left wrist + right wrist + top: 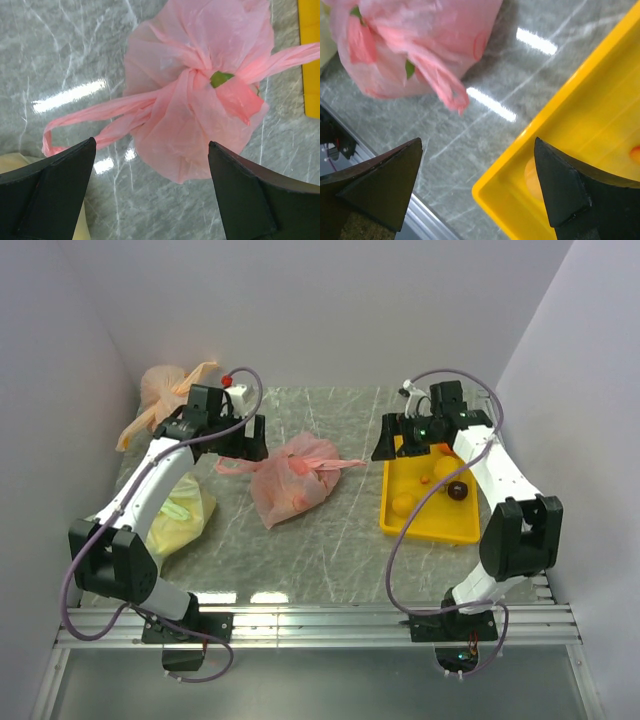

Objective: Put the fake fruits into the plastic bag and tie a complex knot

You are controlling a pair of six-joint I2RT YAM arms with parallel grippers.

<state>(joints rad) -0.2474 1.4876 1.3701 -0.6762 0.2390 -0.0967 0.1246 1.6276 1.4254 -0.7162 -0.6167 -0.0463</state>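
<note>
Plastic bag [295,485]: lying on the table [330,550], between the two arms.
Knot [192,82]: sitting tied on top, loose ends trailing sideways.
Left gripper [151,145]: hovering wide open, empty, facing the bag.
Right gripper [478,142]: hanging wide open, empty, over the tray's [430,534] edge.

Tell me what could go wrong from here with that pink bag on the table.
The knot on the pink bag looks loose: something green peeks through a gap, so fruit might slip out. The long handle loop lies near the open left gripper and could snag on it. Several fruits sit in the yellow tray though the bag is tied, so the job may end incomplete.
</note>
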